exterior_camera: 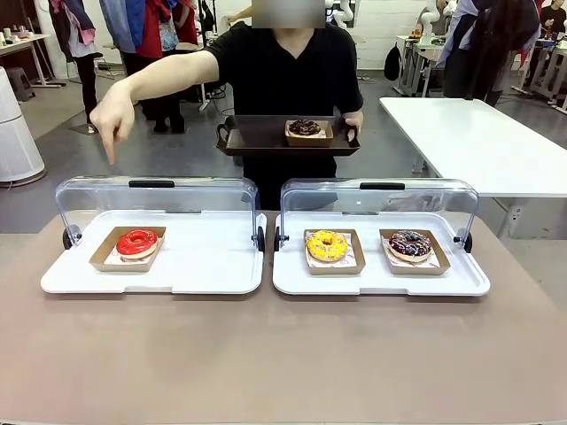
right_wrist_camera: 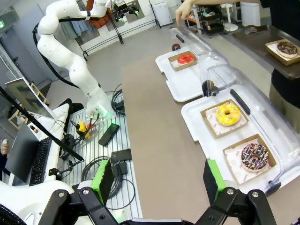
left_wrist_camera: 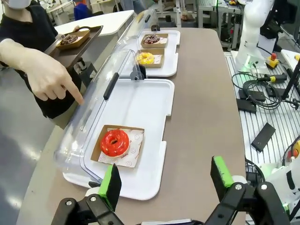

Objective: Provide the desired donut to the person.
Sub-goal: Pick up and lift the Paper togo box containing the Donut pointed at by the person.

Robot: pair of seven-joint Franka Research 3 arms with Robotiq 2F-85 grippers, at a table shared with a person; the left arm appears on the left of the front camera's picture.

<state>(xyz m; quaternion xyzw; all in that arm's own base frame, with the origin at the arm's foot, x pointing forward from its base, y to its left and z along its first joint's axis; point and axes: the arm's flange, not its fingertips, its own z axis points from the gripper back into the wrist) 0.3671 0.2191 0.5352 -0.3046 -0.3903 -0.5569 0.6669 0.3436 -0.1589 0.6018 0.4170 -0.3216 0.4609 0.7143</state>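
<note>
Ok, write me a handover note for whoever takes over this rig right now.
Left end effector: open, empty, above the table near the red donut.
Right end effector: open, empty, above the table near the sprinkled donut.
The person's pointing hand aims at the red donut's case, lid up; the other hand holds a black tray carrying a chocolate donut.
Yellow donut and sprinkled donut sit in the other open case.
Done: nothing picked yet. Left: likely grasp the red donut's cardboard holder and pass it to the person.
</note>
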